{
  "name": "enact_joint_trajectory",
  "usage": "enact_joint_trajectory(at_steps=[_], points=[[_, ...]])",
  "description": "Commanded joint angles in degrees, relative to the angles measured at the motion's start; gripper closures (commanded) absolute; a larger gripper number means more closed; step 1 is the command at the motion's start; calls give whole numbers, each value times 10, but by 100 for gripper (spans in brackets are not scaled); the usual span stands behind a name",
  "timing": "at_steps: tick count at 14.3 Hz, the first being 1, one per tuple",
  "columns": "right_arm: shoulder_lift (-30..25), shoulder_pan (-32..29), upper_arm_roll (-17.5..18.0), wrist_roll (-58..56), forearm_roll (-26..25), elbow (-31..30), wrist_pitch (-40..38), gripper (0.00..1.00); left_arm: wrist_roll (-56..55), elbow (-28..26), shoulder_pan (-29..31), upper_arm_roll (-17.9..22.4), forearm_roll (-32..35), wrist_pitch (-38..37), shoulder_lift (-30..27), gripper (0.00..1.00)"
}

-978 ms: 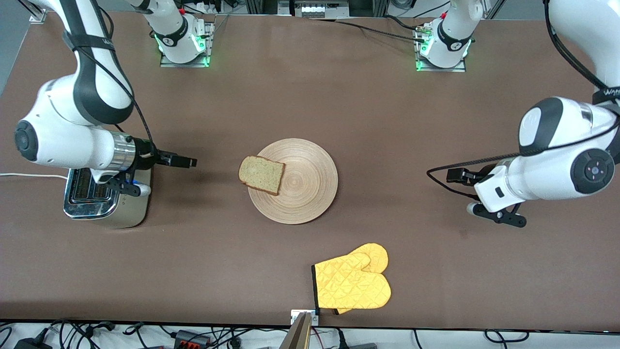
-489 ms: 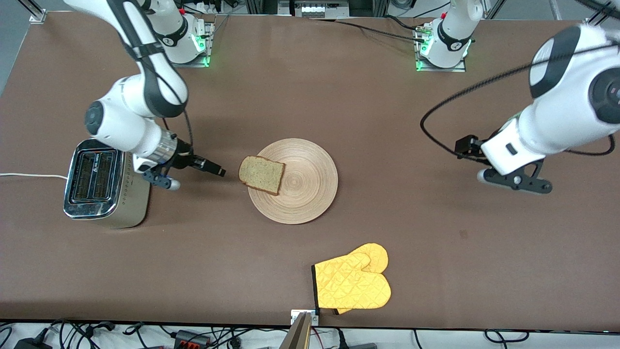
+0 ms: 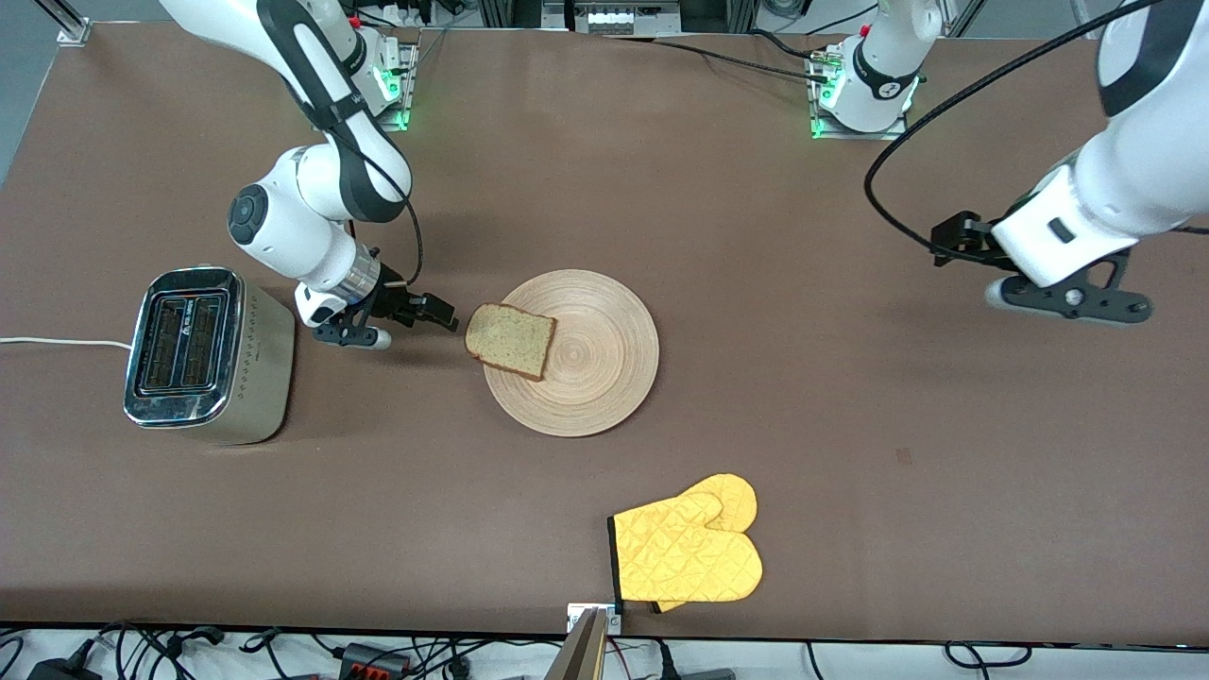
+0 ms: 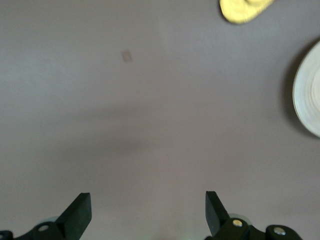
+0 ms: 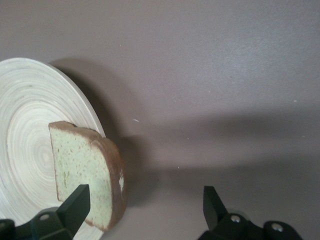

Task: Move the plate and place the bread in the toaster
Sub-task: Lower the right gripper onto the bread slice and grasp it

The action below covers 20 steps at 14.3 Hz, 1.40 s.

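Right gripper [image 3: 444, 314] jaws wide, empty, just beside the square brown-crusted bread slice [image 3: 510, 340] overhanging the round pale-wood plate [image 3: 595, 378]. Left gripper [image 4: 145, 212] jaws wide, empty, over bare table.

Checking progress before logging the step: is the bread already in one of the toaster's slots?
No, the bread lies on the plate, overhanging its rim, apart from the toaster.
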Motion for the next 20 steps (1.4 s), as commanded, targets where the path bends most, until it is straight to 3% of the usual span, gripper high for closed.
enact_joint_trajectory(at_steps=[1, 5, 9, 16, 18, 20], points=[[7, 16, 9, -55, 96, -5, 33, 0, 4, -122, -55, 113, -54, 78, -109, 0], [28, 17, 9, -204, 233, 3, 31, 0, 4, -119, -47, 132, -76, 62, -122, 0], [50, 19, 14, -276, 299, 9, 32, 0, -4, -119, -40, 132, -75, 51, -117, 0], [53, 26, 17, -278, 349, 25, 28, 5, -3, -120, -35, 132, -75, 34, -107, 0], [55, 26, 17, -279, 349, 27, 28, 15, -2, -118, -28, 132, -76, 34, -112, 0], [63, 27, 17, -290, 349, 27, 28, 17, -4, -105, -22, 128, -74, 35, -115, 0]])
